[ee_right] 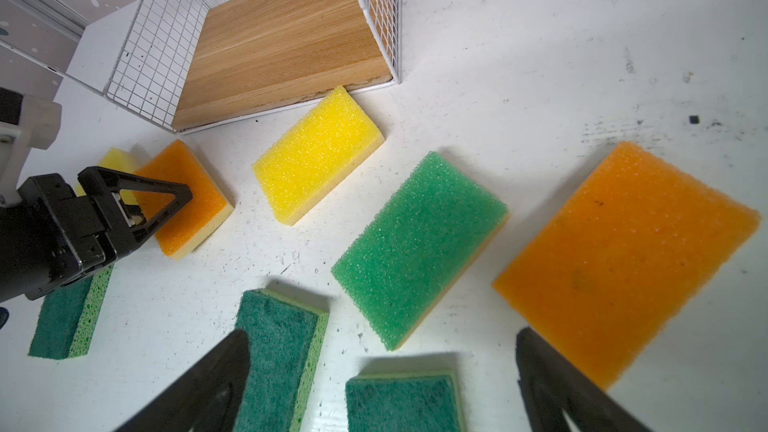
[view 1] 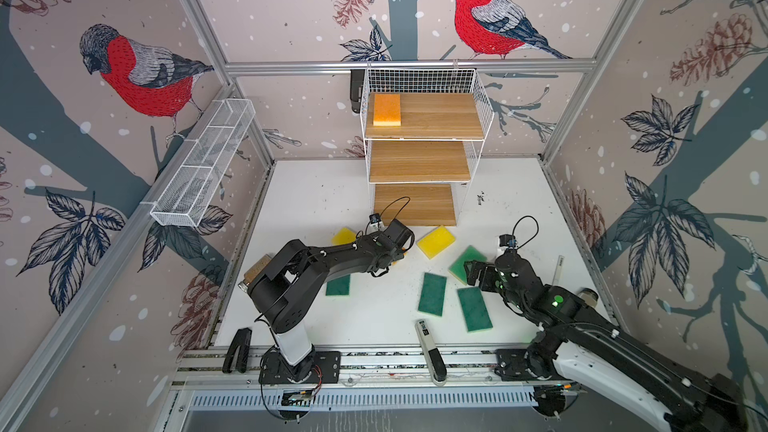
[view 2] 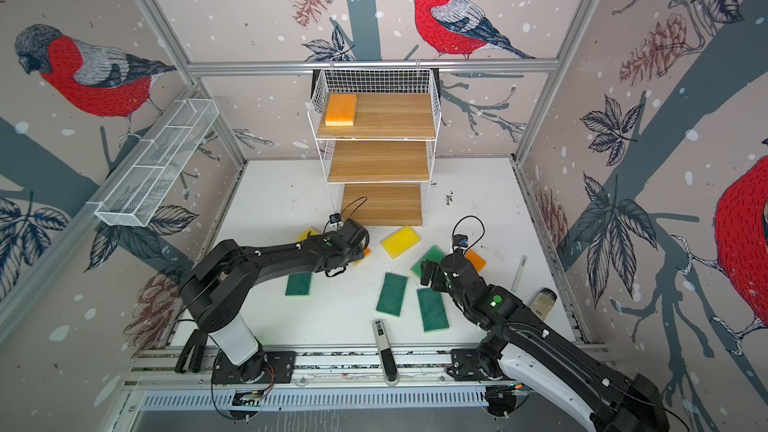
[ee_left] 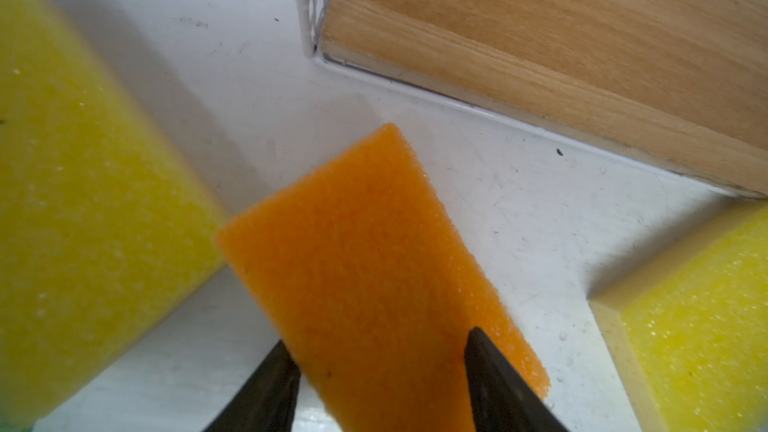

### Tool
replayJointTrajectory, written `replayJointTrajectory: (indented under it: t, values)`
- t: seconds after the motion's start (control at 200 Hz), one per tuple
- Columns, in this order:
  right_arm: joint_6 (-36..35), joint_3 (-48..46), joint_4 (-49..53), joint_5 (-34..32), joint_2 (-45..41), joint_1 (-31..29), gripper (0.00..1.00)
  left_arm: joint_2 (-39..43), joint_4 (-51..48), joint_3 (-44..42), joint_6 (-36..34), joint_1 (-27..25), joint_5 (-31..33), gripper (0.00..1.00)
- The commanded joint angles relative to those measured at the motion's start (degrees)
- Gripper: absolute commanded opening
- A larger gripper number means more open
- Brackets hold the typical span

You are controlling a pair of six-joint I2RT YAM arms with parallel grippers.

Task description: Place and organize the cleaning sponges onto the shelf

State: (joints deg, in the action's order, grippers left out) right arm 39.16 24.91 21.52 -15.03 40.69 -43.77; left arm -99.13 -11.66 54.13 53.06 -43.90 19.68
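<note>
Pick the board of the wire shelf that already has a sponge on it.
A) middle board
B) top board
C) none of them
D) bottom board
B: in both top views the orange sponge lies flat on the left part of the top board of the shelf, and it is the only sponge on it.
</note>
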Motion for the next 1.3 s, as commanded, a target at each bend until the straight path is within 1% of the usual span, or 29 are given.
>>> replayJointTrajectory:
  t: [0.0,0.19,0.31,0.385,0.516,0.636,0.791,0.946,1.061,1.207,1.247,1.292]
  values:
    - [0.1,-0.1,-0.2,-0.8,-0.3,0.0,1.0,0.2,1.7,-0.1,-0.7,-0.1,0.4,0.56]
    - [0.6,-0.2,0.1,-0.7,-0.6,0.0,1.0,1.8,2.8,-0.9,-2.4,0.0,-0.2,0.46]
    - [0.9,-0.3,0.4,-0.7,-1.1,0.0,1.0,3.4,4.6,-2.3,-3.7,-0.1,-1.5,0.36]
    - [1.1,-0.4,0.4,-0.7,-1.4,0.0,1.0,3.8,4.5,-2.5,-4.6,-0.1,-2.1,0.32]
    - [1.5,-0.3,0.8,-0.5,-1.5,-0.1,0.99,4.1,5.5,-2.9,-7.1,0.0,-4.9,0.25]
    - [2.1,-0.5,1.1,-0.3,-2.0,-0.1,0.99,4.0,5.8,-3.0,-10.4,0.0,-8.0,0.23]
    - [3.2,-0.7,1.6,0.4,-2.9,-0.1,0.99,3.4,3.4,-2.9,-15.1,0.0,-10.6,0.2]
    - [4.1,-0.7,2.3,0.9,-4.2,-0.1,0.99,6.9,1.7,-5.5,-18.6,0.0,-12.1,0.2]
    - [4.6,-0.7,2.6,1.1,-4.4,-0.2,0.99,10.0,-0.7,-7.1,-22.0,0.0,-15.6,0.2]
    - [5.7,-1.3,2.3,1.0,-4.1,-0.3,1.0,10.7,-3.3,-9.1,-26.9,-0.6,-23.8,0.2]
    - [6.0,-1.5,2.0,1.1,-4.0,-0.3,1.0,10.2,-4.3,-9.4,-27.2,-1.4,-24.3,0.2]
    - [6.3,-1.5,1.9,1.4,-3.9,-0.3,0.99,9.5,-5.7,-9.5,-27.3,-2.8,-23.4,0.2]
